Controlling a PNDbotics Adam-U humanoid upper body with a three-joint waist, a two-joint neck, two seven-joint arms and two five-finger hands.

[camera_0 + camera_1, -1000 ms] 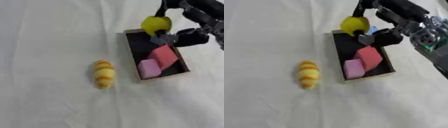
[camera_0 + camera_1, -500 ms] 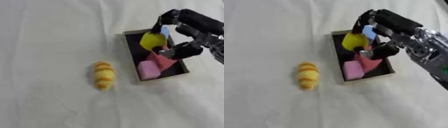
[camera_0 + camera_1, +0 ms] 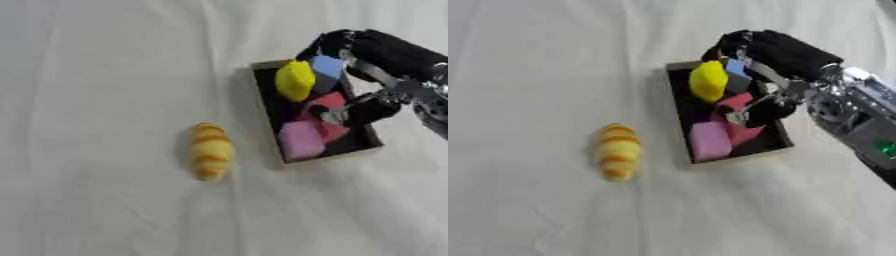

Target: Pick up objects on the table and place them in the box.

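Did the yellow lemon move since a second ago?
Yes. The yellow lemon came down from above the box's far rim to sit inside the box, next to the blue block, with the right hand over it.

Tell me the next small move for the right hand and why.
Probably lift the right hand up and clear of the box: the yellow object already sits inside at the far end beside the blue one, and the striped yellow-orange object lies alone on the cloth.
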